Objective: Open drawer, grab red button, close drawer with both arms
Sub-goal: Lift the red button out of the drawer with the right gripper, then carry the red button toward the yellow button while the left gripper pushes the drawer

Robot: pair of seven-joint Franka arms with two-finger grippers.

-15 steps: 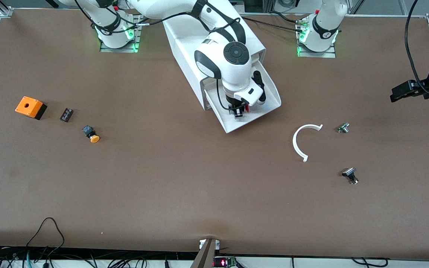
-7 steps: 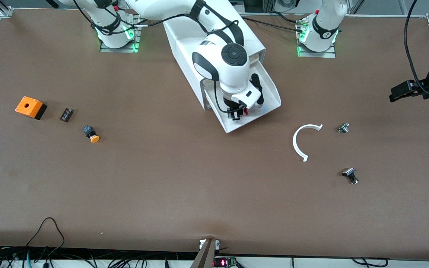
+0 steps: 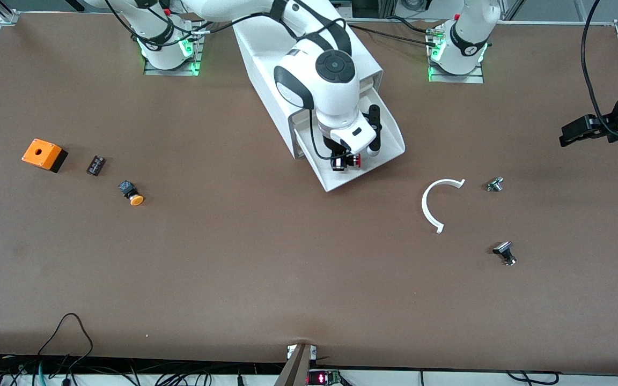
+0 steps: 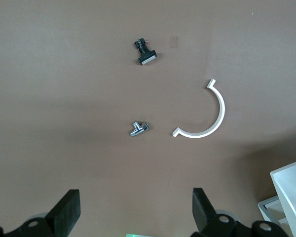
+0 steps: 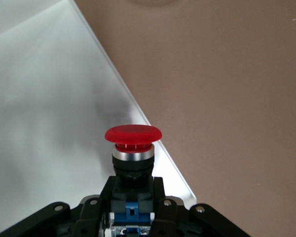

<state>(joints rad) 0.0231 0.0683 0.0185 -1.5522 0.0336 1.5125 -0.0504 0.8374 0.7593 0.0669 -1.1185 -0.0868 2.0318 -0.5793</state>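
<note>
Drawer [image 3: 365, 161], the lowest cream-white shallow tray of the big white boxy cabinet [image 3: 266, 64], is standing pulled out toward the front camera, near the middle of the edge of the brown surface [image 3: 266, 268] where the arm bases stand. Over its open tray the right pincer [image 3: 345, 161] is hanging from the white jointed right arm [image 3: 325, 80], clenched on the small push button [image 5: 133, 148]. That button is showing a round, flat, glossy red cap on top, a shiny metal ring just beneath it, then a black collar and a black body with a blue piece low down between the black fingers [image 5: 160, 197]. In the right wrist view the cap is sitting over the pale drawer rim, with bare brown surface beside it.

The left pincer [image 3: 582, 131] is waiting in the air over the surface edge at the left arm's end, its black fingers [image 4: 69, 210] spread wide apart and grasping nothing. Below it are lying a white curved half-ring strip [image 3: 435, 203], a small silvery metal fitting [image 3: 494, 184] and a black-and-silver switch part [image 3: 505, 252].

Toward the right arm's end are resting an orange box with a hole [image 3: 43, 154], a small dark block [image 3: 95, 164] and an orange-yellow-capped push button [image 3: 132, 194].
</note>
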